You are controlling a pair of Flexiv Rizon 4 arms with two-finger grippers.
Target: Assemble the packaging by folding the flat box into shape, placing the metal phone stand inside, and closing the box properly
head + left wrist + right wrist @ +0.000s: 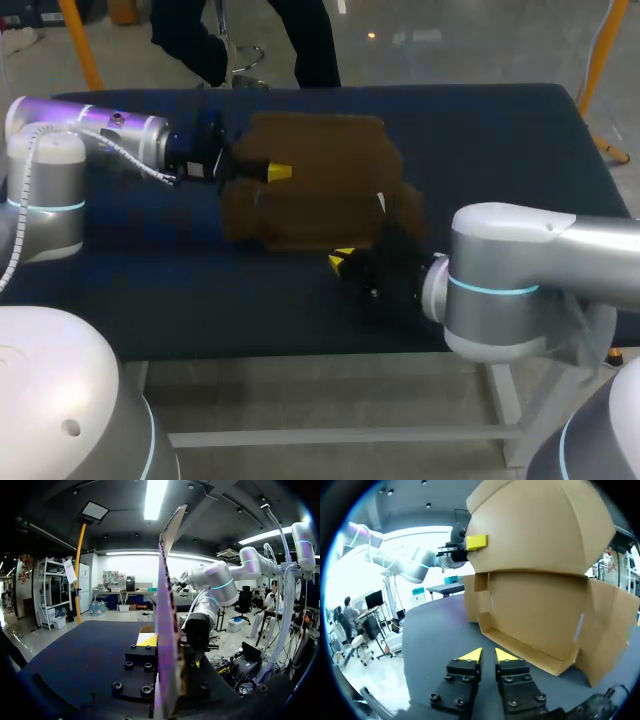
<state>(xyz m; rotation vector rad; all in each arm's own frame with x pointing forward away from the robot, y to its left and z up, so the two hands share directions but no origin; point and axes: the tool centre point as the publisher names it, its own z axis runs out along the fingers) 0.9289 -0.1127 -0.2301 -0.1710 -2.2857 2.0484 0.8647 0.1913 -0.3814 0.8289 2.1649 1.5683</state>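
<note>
the brown cardboard box point(320, 190) sits around the middle of the dark desk point(500, 150), only partly folded into shape. in the right wrist view its panels stand up off the desk: a large upper panel bows outward, below it a flatter wall ends in a narrow lip lying on the desk surface, and one more panel stands off to the side at an angle.

the left arm point(90, 135) comes in level over the desk to the box's left edge. the left claw point(272, 172) is closed on the box's upper panel. in the left wrist view the cardboard runs edge-on straight up between its fingers, with one yellow tip point(148, 640) pressed flat against the sheet. the finger on the other side is mostly hidden behind the cardboard. from the right wrist view that other finger's yellow tip shows against the edge of the bowed panel.

the right arm point(540, 270) comes in at the box's near right corner. the right claw point(342, 262) is low over the desk, just beside the box's near edge and apart from it. its two fingers are drawn narrow, almost together, and hold nothing. their tips point at the lip along the box's base.
</note>
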